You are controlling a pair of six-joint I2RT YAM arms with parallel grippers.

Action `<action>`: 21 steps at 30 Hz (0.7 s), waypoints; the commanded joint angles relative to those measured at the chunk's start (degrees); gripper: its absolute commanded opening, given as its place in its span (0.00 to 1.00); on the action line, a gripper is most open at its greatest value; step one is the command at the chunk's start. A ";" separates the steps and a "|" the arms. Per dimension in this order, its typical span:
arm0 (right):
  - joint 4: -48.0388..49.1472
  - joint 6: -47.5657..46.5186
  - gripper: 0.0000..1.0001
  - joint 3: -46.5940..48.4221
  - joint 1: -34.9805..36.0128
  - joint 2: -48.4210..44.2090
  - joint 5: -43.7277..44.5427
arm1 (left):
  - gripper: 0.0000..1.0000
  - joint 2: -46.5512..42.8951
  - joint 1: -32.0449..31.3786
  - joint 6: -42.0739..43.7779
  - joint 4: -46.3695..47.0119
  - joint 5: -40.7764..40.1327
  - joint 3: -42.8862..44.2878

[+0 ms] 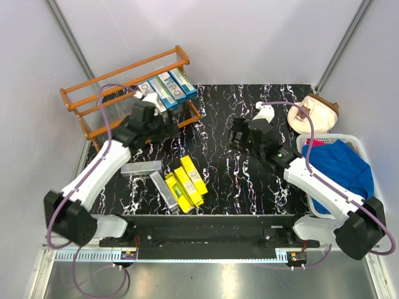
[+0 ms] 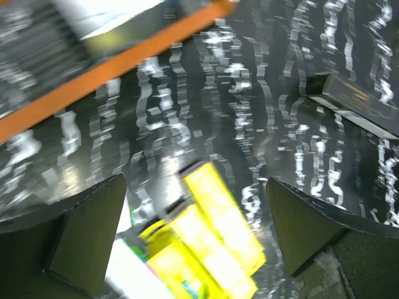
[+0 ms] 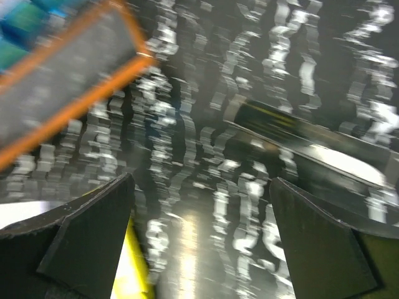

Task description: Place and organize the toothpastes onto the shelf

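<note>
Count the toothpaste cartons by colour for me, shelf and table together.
Blue-teal cartons, on the shelf: 4
Yellow cartons, on the table: 3
Silver-grey cartons, on the table: 2
Black carton, on the table, wrist views only: 1
Total: 10 visible

The blue-teal cartons (image 1: 168, 86) on the shelf (image 1: 112, 75) carry large lettering, too small to read with certainty; print on the yellow cartons (image 1: 187, 180) is blurred; nothing else legible.

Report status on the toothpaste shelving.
Left gripper, right gripper: jaws open, empty. Blue cartons on shelf; yellow cartons and silver cartons loose on table. Nothing seen blocking.
</note>
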 commanded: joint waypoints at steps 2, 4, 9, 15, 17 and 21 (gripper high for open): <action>-6.44 -7.64 1.00 -0.87 -2.54 -1.87 6.06 | 0.99 9.80 -6.40 -2.16 5.71 5.02 10.25; -7.67 -9.21 1.00 -0.16 -3.94 0.58 5.18 | 0.99 11.66 -7.03 -3.48 6.15 7.75 11.50; -11.44 -13.87 1.00 5.89 -8.25 10.60 -2.62 | 0.99 13.34 -7.91 -3.75 6.68 8.90 12.73; -15.23 -18.80 1.00 14.77 -11.07 26.16 -4.23 | 0.99 12.20 -7.91 -2.08 5.36 6.70 12.38; -15.32 -19.07 1.00 17.49 -11.33 30.11 -2.31 | 0.99 12.11 -7.91 -1.99 5.27 6.26 11.94; -15.32 -22.04 1.00 21.63 -11.42 35.04 -1.07 | 0.99 12.64 -7.82 -1.29 4.57 6.00 12.20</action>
